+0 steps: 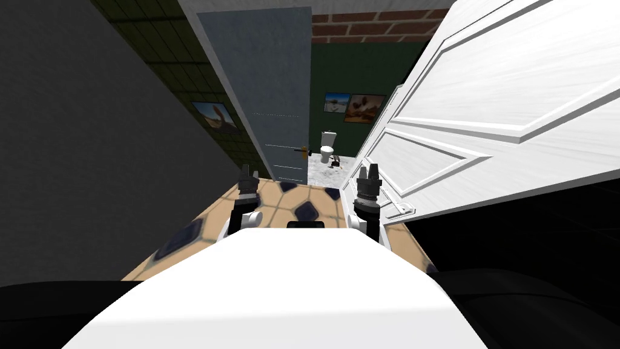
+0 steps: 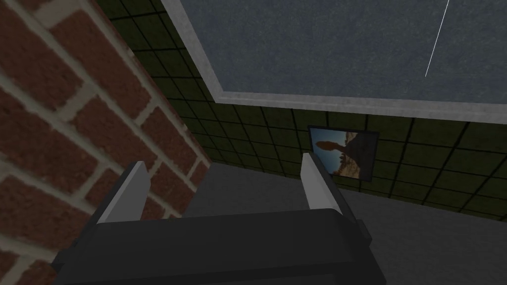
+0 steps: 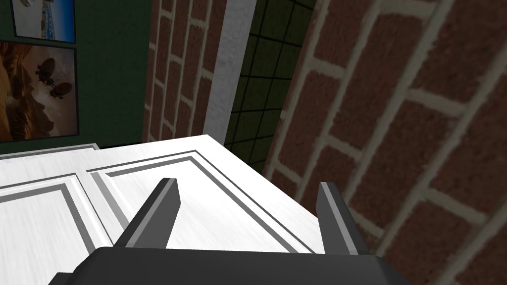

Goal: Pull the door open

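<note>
The white door (image 1: 496, 91) fills the upper right of the head view. It is swung wide, and its face is brushed with a faint grain and cut into raised rectangular panels with bevelled grey-shadowed mouldings. A small white handle (image 1: 398, 209) juts from its lower edge near the centre right of the frame. The right gripper (image 1: 368, 169) sits just beside that edge, right of centre, with its two thin grey blades standing well apart. In the right wrist view the panelled face lies beyond them, next to red brick with pale mortar. The left gripper (image 1: 248, 171), left of centre, also has its blades spread. The floor (image 1: 303, 203) between the arms is tan tile with dark navy insets. Upper centre, a flat, matte grey-blue door (image 1: 266, 79) with a mottled surface stands ajar and carries a small yellowish handle (image 1: 301, 150). Past it at the centre are a speckled pale floor, a white toilet (image 1: 327, 145) and a dark green wall (image 1: 357, 66) with two framed pictures (image 1: 354, 106) under a brick band (image 1: 375, 24). Another framed picture (image 1: 215, 116) hangs on the dark gridded tile wall at the upper left.
</note>
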Available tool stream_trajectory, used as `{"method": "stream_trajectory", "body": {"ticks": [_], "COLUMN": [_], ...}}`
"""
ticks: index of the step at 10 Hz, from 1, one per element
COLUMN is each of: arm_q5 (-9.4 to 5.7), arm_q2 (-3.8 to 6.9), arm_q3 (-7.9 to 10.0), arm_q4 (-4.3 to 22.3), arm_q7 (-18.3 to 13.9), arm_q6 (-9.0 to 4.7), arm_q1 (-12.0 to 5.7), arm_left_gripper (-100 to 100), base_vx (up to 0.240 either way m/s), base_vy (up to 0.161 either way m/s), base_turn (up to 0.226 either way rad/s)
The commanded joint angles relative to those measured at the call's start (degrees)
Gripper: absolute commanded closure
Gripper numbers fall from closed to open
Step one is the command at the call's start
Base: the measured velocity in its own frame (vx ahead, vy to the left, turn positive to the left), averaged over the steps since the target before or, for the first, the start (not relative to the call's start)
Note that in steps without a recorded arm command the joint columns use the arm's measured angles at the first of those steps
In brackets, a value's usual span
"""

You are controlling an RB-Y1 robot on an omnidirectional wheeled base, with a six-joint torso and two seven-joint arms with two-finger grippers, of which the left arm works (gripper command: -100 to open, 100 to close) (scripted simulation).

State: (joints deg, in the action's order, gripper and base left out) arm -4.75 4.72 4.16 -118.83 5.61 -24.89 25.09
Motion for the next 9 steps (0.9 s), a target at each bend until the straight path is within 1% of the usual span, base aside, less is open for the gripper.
{"method": "stream_trajectory", "body": {"ticks": [1,2,4,9], "arm_q5": [-0.07,-0.28,-0.52,-1.14], "arm_q2": [0.3,0.87,1.47,3.01], "arm_q3": [-0.2,-0.24,-0.29,-0.41], "arm_q4": [1.9,4.0,6.3,12.2], "arm_q7": [-0.4,-0.9,-1.5,-3.1], "arm_q6": [0.12,0.42,0.74,1.57], "arm_q1": [-0.93,-1.98,-3.13,-6.12], "arm_left_gripper": [-100,-100,-100,-100], "base_vx": [0.092,0.131,0.129,0.099], "base_vy": [-0.025,-0.024,-0.023,-0.016], "base_turn": [-0.05,-0.091,-0.075,-0.064]}}
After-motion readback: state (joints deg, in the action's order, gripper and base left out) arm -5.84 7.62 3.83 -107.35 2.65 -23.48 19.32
